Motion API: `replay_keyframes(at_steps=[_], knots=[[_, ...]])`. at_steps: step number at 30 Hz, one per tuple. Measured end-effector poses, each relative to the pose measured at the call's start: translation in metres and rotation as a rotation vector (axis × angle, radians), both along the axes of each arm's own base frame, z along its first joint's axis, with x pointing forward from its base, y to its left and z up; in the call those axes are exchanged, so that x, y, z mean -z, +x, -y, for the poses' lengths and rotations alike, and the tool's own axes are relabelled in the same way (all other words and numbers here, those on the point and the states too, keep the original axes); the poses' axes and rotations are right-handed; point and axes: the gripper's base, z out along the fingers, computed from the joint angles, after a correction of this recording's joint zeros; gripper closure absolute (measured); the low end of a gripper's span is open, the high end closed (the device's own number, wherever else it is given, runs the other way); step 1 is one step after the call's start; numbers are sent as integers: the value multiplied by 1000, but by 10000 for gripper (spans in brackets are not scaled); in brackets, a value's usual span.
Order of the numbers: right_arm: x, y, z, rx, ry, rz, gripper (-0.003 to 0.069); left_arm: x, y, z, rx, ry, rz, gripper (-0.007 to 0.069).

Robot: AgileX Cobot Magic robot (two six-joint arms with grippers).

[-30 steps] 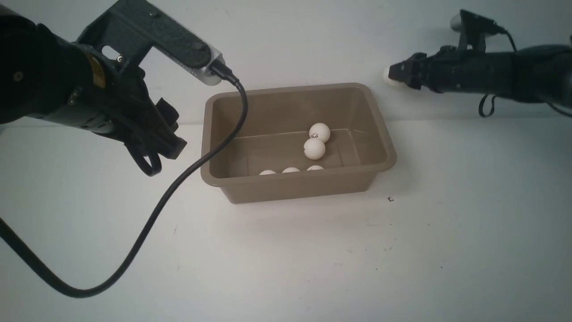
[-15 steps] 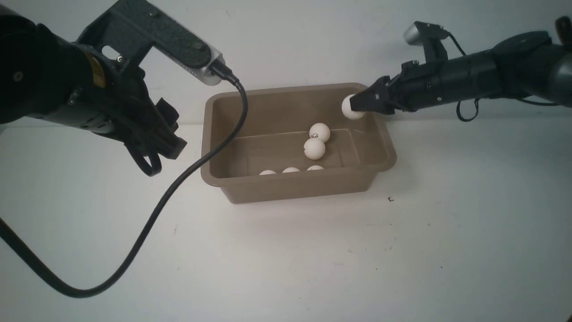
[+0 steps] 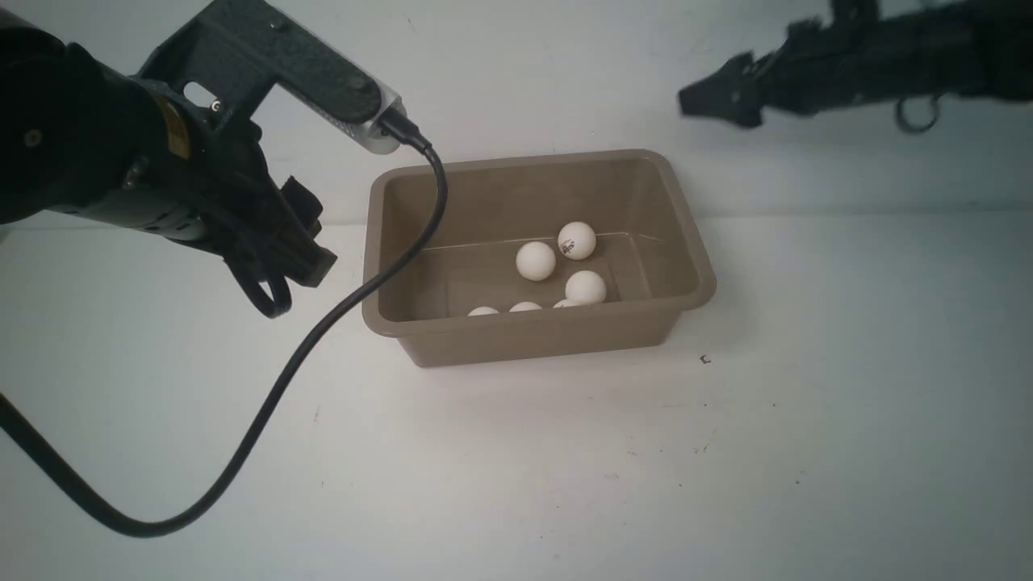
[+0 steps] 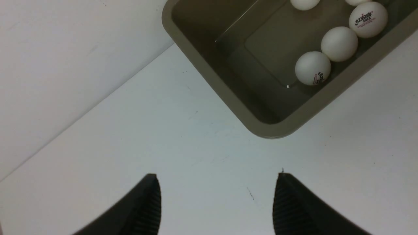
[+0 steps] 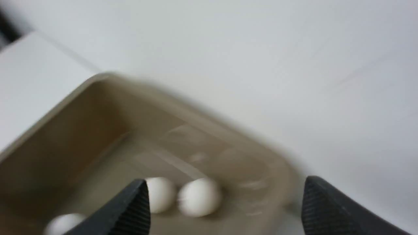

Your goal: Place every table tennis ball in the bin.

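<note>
While both arms hang clear, six table tennis balls sit inside one bin.

Three near balls half-hidden by rim

Your right gripper, which carried a ball to the bin's far right corner, has let go with jaws now wide apart and lifted up and away, leaving six balls inside, one of them knocked to a new spot.
</note>
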Motion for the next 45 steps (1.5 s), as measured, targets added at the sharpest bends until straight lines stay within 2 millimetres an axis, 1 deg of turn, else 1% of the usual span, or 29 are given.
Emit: replay_keyframes(at_steps=[1,2,4,5,7,9,11,14,16,17,20,21,22,23,26,29,30,31,34,36,37,38,40,41,45], knots=[[-17,-6,7,25,-44,43,97,0,0,0,0,0,0,209],[-20,-7,8,31,-52,50,97,0,0,0,0,0,0,209],[-55,-25,20,90,-135,113,95,0,0,0,0,0,0,209],[-60,-28,21,95,-150,123,95,0,0,0,0,0,0,209],[-90,-48,27,147,-194,156,95,0,0,0,0,0,0,209],[-111,-65,30,178,-212,177,95,0,0,0,0,0,0,209],[-133,-87,32,203,-217,179,95,0,0,0,0,0,0,209],[-155,-117,33,230,-205,148,95,0,0,0,0,0,0,209],[-165,-133,33,235,-195,124,95,0,0,0,-1,-1,0,209],[-172,-146,33,230,-193,106,95,0,0,0,-1,-1,0,209],[-184,-175,31,214,-187,56,95,0,0,0,-2,-2,-1,209],[-190,-188,31,215,-188,45,95,0,0,0,-2,-3,-1,209],[-190,-190,31,212,-191,37,95,0,0,0,-2,-3,-1,209],[-199,-207,31,216,-190,37,95,0,0,0,-3,-4,-1,209],[-214,-237,34,248,-192,72,95,0,0,0,-3,-4,-1,209],[-227,-262,37,293,-202,115,95,0,0,0,-3,-4,-1,209],[-232,-274,39,314,-209,140,95,0,0,0,-3,-4,-1,209],[-235,-280,40,325,-215,153,95,0,0,0,-3,-4,-1,209],[-247,-314,42,357,-221,222,95,0,0,0,-3,-4,-1,209],[-248,-336,43,365,-218,251,95,0,0,0,-3,-4,-1,209],[-246,-345,43,367,-216,256,95,0,0,0,-3,-4,-1,209],[-241,-358,43,367,-215,258,95,0,0,0,-3,-4,-1,209],[-232,-371,43,366,-215,250,95,0,0,0,-3,-4,-1,209],[-227,-376,42,365,-214,242,95,0,0,0,-3,-4,-1,209],[-196,-391,38,323,-179,177,95,0,0,0,-3,-4,-1,209]])
